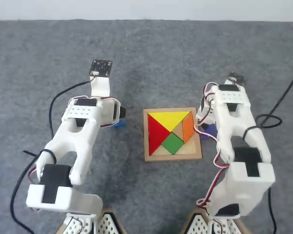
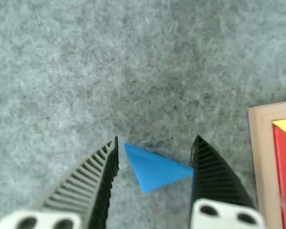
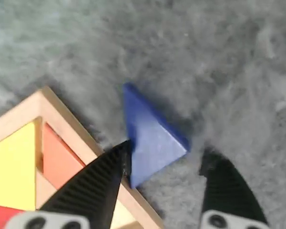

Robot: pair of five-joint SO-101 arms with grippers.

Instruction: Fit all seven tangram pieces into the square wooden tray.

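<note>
The square wooden tray (image 1: 173,157) lies between the arms and holds a yellow triangle (image 1: 170,119), a red triangle (image 1: 156,134), a green square (image 1: 173,143) and an orange piece (image 1: 188,127). A light blue triangle (image 2: 155,168) lies flat on the grey carpet left of the tray. My left gripper (image 2: 157,139) is open and low over it, one finger on each side. A dark blue triangle (image 3: 150,133) rests against the tray's right rim (image 3: 81,129). My right gripper (image 3: 167,151) is open around it, one finger (image 3: 109,167) touching its edge.
Grey carpet covers the whole table. The tray's floor shows bare pale wood (image 1: 188,147) along its lower right. Cables (image 1: 276,114) trail beside both arms. Open carpet lies beyond the tray.
</note>
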